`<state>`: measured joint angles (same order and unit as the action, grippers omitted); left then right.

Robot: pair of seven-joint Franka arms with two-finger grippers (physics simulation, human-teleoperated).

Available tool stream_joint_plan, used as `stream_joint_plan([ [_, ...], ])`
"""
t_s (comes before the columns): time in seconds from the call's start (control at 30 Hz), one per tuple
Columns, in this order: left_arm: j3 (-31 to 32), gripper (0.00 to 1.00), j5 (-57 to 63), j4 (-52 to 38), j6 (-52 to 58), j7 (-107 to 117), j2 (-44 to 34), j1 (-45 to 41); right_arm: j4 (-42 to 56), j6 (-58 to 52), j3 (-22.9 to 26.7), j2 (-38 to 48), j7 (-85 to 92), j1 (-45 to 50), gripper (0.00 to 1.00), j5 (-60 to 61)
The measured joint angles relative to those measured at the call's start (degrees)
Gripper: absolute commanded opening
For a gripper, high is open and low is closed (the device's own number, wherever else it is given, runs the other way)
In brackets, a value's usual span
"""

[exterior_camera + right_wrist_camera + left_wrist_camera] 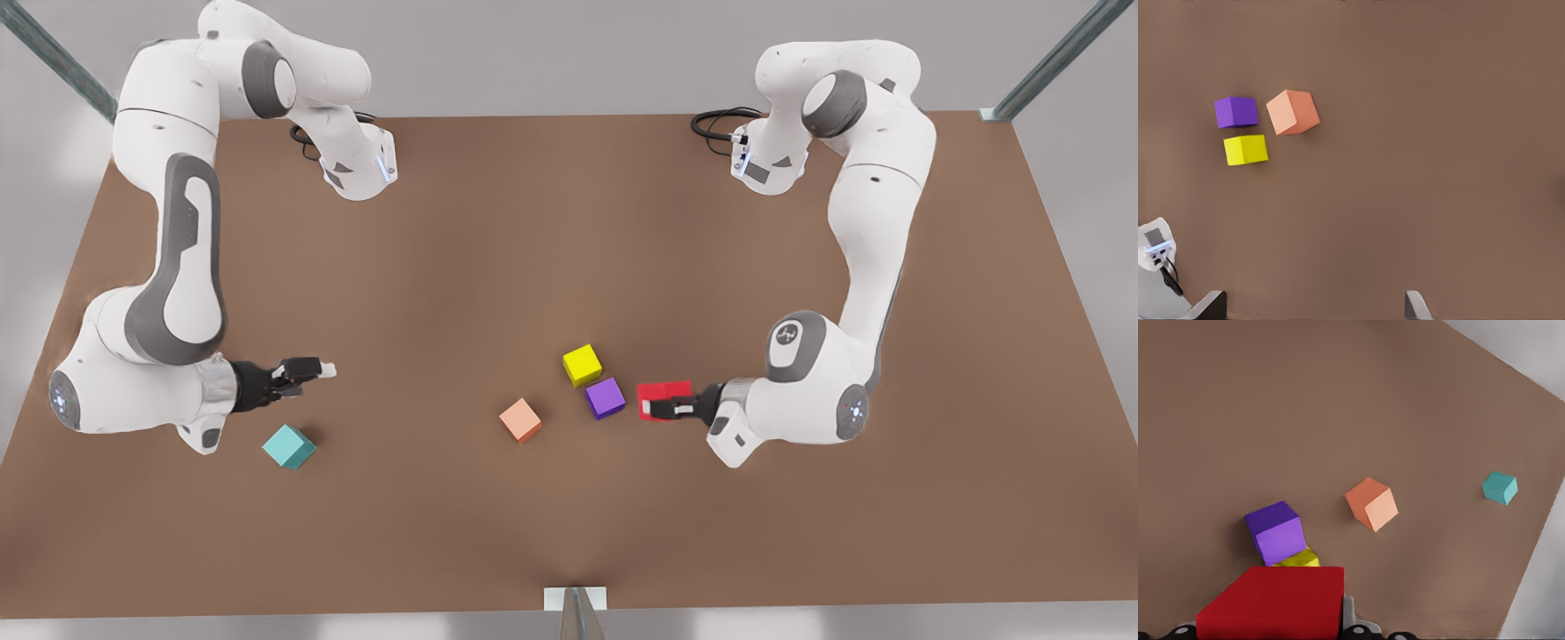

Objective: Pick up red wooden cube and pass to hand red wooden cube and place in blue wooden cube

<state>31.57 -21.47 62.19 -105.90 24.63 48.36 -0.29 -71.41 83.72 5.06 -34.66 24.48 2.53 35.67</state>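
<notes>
We see the left gripper (662, 408), at the front view's right, closed around the red wooden cube (664, 393) beside the purple cube (605, 397), seemingly ready to pass it, while the right gripper (322, 369) waits with fingers parted near the blue wooden cube (289, 446) at lower left.

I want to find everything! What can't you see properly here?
Left wrist view: the yellow cube is mostly hidden behind the purple cube and red wooden cube.
There, the left gripper holding it is cut off by the edge.
Front view: right gripper waits by the blue wooden cube; whether the red wooden cube is lifted is unclear.
</notes>
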Motion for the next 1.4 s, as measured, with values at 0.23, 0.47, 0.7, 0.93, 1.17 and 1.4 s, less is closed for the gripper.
stream_joint_plan([
  [0.23,9.68,0.6,-20.87,-0.26,-10.55,-3.58,8.88,-1.16,-3.14,11.12,-0.18,-6.97,26.92,3.72,1.0,24.63],
  [0.47,9.76,0.56,-26.29,0.0,-16.57,-14.69,10.95,-1.97,-5.8,15.87,-0.54,-7.29,51.15,7.39,1.0,38.54],
  [0.7,9.83,0.56,-26.98,0.96,-21.41,-26.0,12.62,-4.06,-10.79,17.36,-1.82,-7.14,67.77,10.15,1.0,46.6],
  [0.93,9.87,0.56,-27.83,0.54,-25.8,-33.9,13.26,-5.63,-12.83,18.81,-1.91,-7.17,79.05,12.26,1.0,51.45],
  [1.17,9.87,0.56,-30.18,-0.27,-28.52,-39.11,13.69,-6.73,-14.07,19.49,-2.93,-7.14,86.7,13.09,1.0,54.08],
  [1.4,9.87,0.56,-30.7,-0.28,-29.4,-42.6,13.62,-6.74,-15.18,19.98,-3.03,-7.36,91.9,14.53,1.0,55.31],
])
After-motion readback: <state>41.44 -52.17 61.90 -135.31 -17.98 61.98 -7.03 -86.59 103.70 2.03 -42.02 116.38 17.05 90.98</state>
